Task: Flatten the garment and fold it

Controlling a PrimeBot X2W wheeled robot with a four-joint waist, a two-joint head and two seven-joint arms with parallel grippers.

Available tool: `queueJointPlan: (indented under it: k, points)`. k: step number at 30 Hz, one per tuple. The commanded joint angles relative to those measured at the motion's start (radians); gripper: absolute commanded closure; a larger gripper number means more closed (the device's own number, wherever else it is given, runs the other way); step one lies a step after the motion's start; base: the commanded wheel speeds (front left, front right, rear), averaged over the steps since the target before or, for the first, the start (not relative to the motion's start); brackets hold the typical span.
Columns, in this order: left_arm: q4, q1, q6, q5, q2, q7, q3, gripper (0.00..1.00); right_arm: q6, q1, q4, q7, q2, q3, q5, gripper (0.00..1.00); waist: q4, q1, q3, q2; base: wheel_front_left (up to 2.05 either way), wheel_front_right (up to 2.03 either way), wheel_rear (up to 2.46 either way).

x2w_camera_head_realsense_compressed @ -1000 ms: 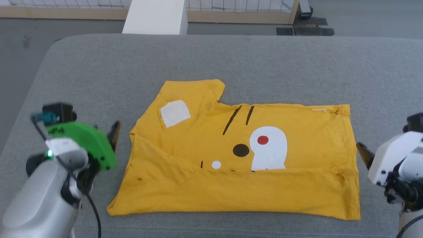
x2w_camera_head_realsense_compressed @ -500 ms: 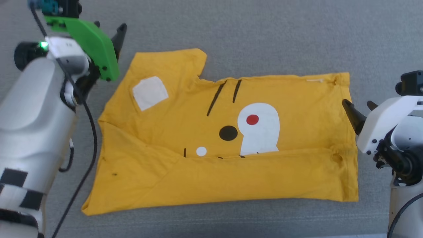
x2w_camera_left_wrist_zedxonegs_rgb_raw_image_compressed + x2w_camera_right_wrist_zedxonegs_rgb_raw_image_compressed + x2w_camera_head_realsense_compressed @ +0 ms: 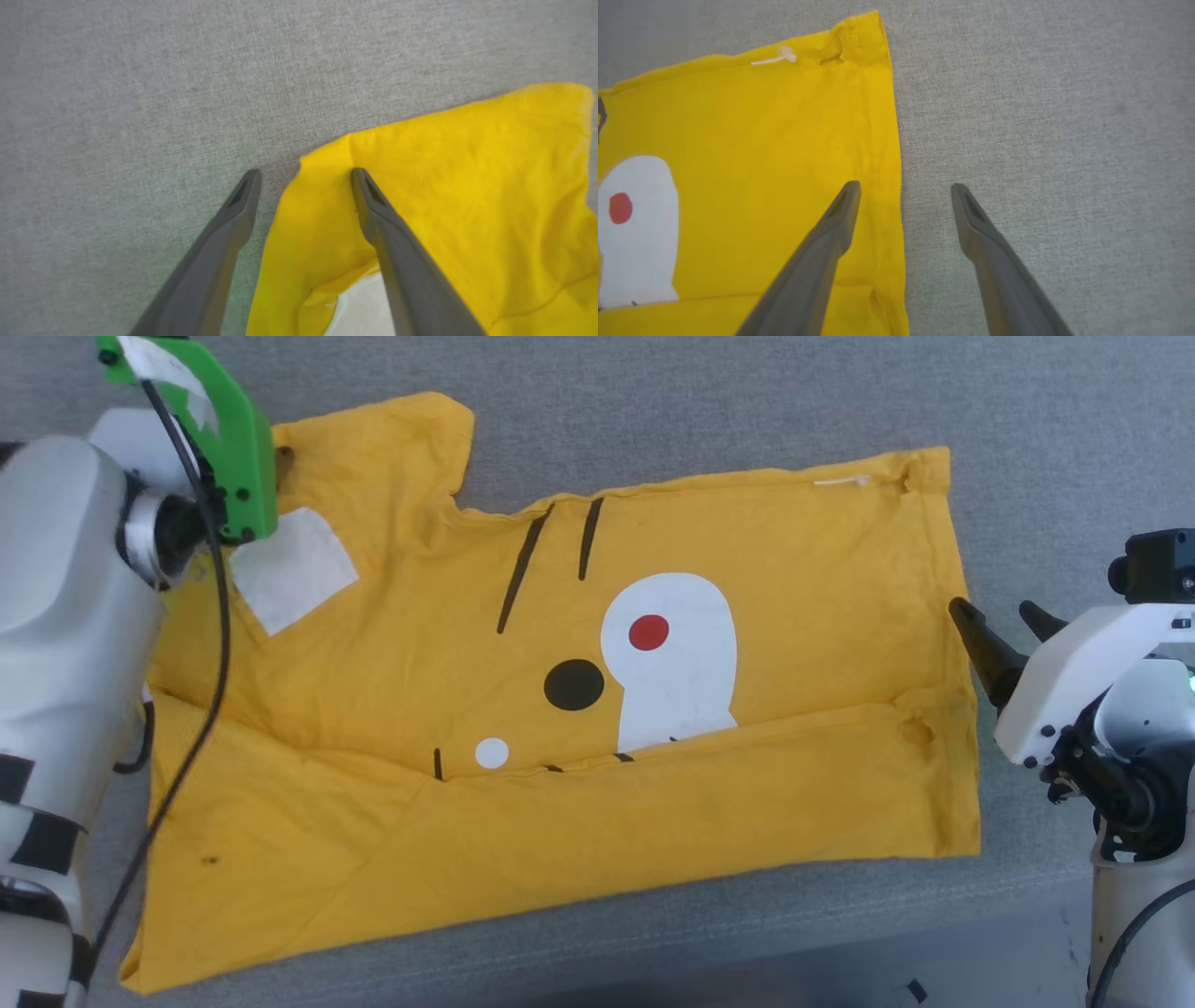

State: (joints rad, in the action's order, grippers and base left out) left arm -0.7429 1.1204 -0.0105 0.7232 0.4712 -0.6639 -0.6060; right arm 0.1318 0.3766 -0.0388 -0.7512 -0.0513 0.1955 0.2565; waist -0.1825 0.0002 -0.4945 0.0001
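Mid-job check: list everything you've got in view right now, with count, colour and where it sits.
T-shirt: one, yellow with white, red and black prints, spread on the padded surface, near edge folded over.
padded surface: one, grey, under the T-shirt.
floor: one strip, darker grey, past the surface's near edge.
left gripper: one, dark fingers, open, straddling the T-shirt's sleeve edge.
right gripper: one, dark fingers, open, straddling the T-shirt's right edge.

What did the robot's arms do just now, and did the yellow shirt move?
The left gripper reached forward to the sleeve of the garment; the right gripper moved in to straddle its right edge. Both stayed open, gripping nothing. The garment kept its shape; the camera shifted.
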Motion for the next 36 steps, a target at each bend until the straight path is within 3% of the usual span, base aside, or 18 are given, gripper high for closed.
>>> queueJointPlan:
  k: [1, 3, 4, 5, 6, 14, 21, 31, 36]
  points:
    - [-0.019, -0.003, -0.006, 0.015, 0.001, -0.058, -0.011, 0.0, -0.001, -0.004, -0.004, 0.008, 0.001, 0.001, 0.003, 0.0, -0.028, -0.0002, -0.029, -0.0001, 0.0, 0.0, 0.0]
    - [-0.021, -0.013, -0.018, 0.034, -0.001, -0.126, -0.014, 0.0, -0.001, -0.004, -0.004, 0.011, 0.001, 0.006, 0.002, 0.0, -0.026, -0.0002, -0.031, -0.0001, 0.0, 0.0, 0.0]
    - [-0.014, -0.018, -0.027, 0.038, 0.001, -0.143, -0.014, 0.05, -0.001, -0.004, -0.004, 0.011, 0.001, 0.008, 0.0, 0.0, -0.025, -0.0002, -0.032, -0.0001, 0.0, 0.0, 0.0]
    - [-0.006, -0.022, -0.029, 0.039, 0.003, -0.147, -0.015, 0.57, -0.001, -0.002, -0.004, 0.012, 0.001, 0.009, -0.001, 0.0, -0.024, -0.0002, -0.032, -0.0001, 0.0, 0.0, 0.0]
    - [0.007, -0.029, -0.026, 0.049, 0.003, -0.148, -0.01, 1.0, -0.001, 0.001, -0.006, 0.014, 0.001, 0.011, -0.002, 0.0, -0.022, -0.0002, -0.034, -0.0001, 0.0, 0.0, 0.0]
    - [0.107, -0.044, -0.001, 0.111, -0.005, -0.032, 0.062, 1.0, -0.001, 0.053, -0.026, 0.0, 0.001, 0.032, -0.056, 0.0, 0.027, -0.0002, -0.015, -0.0001, 0.0, 0.0, 0.0]
    - [0.226, -0.053, 0.042, 0.154, -0.008, 0.055, 0.11, 1.0, -0.001, 0.173, -0.027, -0.085, -0.007, 0.052, -0.16, 0.0, 0.105, -0.0002, -0.002, -0.0001, 0.0, 0.0, 0.0]
    - [0.349, -0.107, 0.05, 0.178, 0.002, 0.072, 0.117, 1.0, -0.001, 0.331, 0.13, -0.255, -0.105, 0.031, -0.315, 0.0, 0.171, -0.0002, -0.054, -0.0001, 0.0, 0.0, 0.0]
    - [0.387, -0.122, 0.044, 0.181, 0.013, 0.075, 0.12, 1.0, -0.001, 0.347, 0.192, -0.282, -0.115, -0.012, -0.348, 0.0, 0.187, -0.0002, -0.085, -0.0001, 0.0, 0.0, 0.0]
